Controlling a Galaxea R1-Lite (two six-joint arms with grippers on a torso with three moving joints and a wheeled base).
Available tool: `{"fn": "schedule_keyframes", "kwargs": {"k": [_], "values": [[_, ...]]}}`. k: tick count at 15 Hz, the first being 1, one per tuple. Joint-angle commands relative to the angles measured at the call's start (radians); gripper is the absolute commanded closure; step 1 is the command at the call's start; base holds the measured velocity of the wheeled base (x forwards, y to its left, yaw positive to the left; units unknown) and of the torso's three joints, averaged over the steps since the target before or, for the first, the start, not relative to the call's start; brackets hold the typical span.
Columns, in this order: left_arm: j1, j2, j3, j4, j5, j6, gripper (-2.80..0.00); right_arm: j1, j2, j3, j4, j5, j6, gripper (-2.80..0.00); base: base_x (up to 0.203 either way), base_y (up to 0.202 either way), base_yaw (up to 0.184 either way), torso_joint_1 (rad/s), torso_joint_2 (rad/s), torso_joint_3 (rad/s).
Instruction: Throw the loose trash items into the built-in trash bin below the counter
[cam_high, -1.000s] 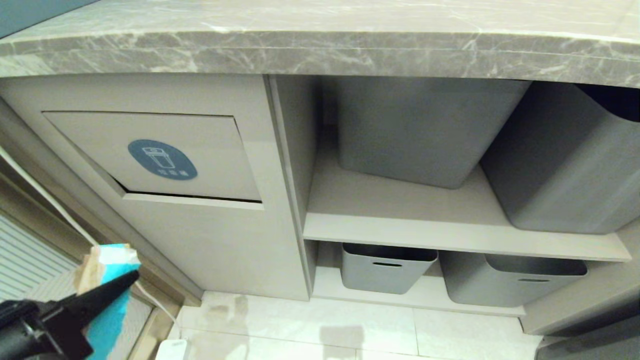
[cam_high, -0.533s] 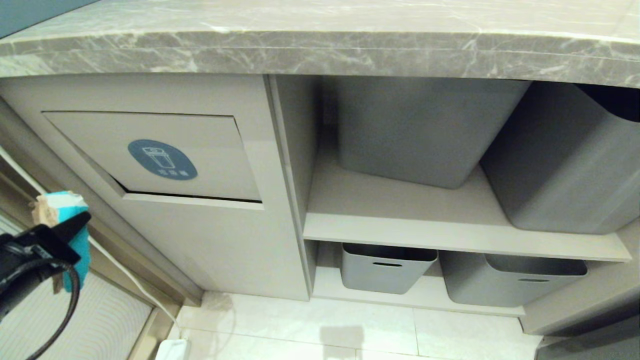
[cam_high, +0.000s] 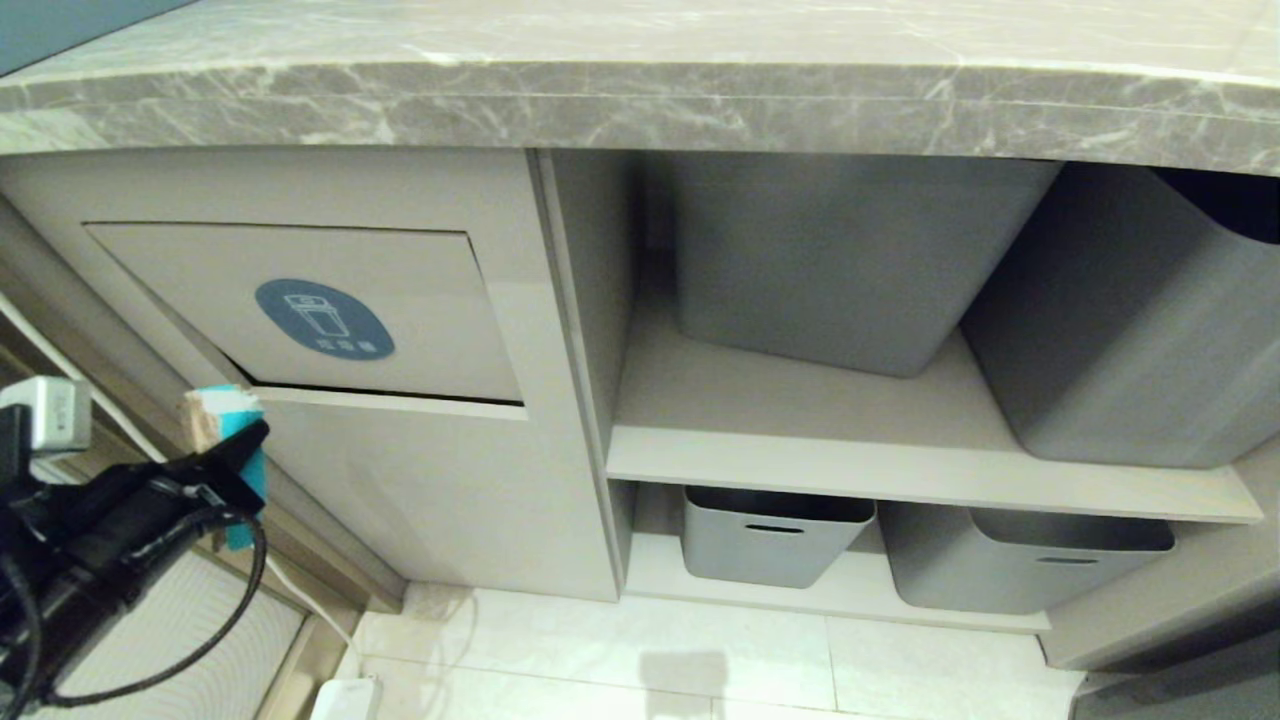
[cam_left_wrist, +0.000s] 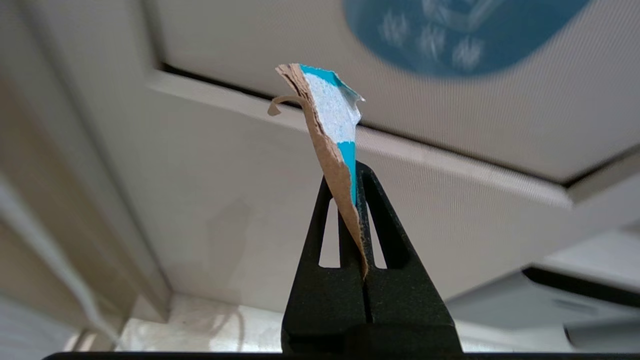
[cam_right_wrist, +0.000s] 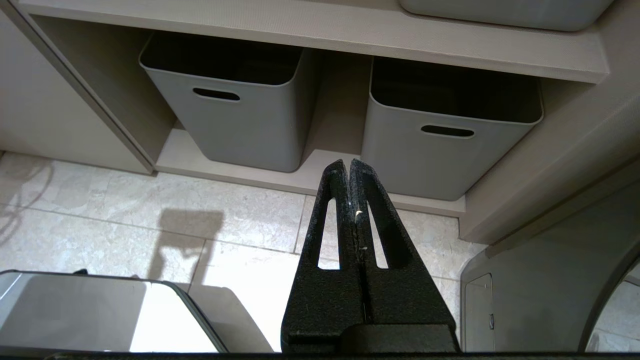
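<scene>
My left gripper (cam_high: 250, 440) (cam_left_wrist: 352, 172) is shut on a torn brown cardboard scrap (cam_high: 228, 420) (cam_left_wrist: 332, 125) with a teal and white face. It holds the scrap just below and left of the lower left corner of the built-in trash bin's swing flap (cam_high: 300, 310) (cam_left_wrist: 400, 100), which bears a blue oval bin sticker (cam_high: 324, 319). The flap hangs shut in the beige cabinet front (cam_high: 420, 480). The grey marble counter (cam_high: 640, 105) runs across the top. My right gripper (cam_right_wrist: 348, 167) is shut and empty, parked low over the floor tiles.
Open shelves (cam_high: 900, 470) right of the bin hold two large grey tubs (cam_high: 830, 260) above and two smaller grey tubs (cam_high: 775, 535) (cam_right_wrist: 230, 100) below. A white cable (cam_high: 300, 600) trails down at the lower left. A pale box (cam_right_wrist: 90, 312) stands on the floor.
My left arm moved in and swung right, carrying the scrap to the flap's lower left corner. The right arm stayed still.
</scene>
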Motion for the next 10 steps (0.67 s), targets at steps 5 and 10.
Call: {"fn": "schedule_keyframes", "kwargs": {"k": [5, 10], "values": [[-0.007, 0.321, -0.253, -0.055, -0.028, 0.006, 0.0, 0.0, 0.003, 0.0, 0.001, 0.001, 0.0, 0.0, 0.0, 0.0, 0.0, 0.0, 0.0, 0.0], [-0.078, 0.428, -0.433, -0.055, -0.027, 0.012, 0.0, 0.0, 0.003, 0.0, 0.001, 0.001, 0.0, 0.0, 0.0, 0.0, 0.0, 0.0, 0.0, 0.0]]}}
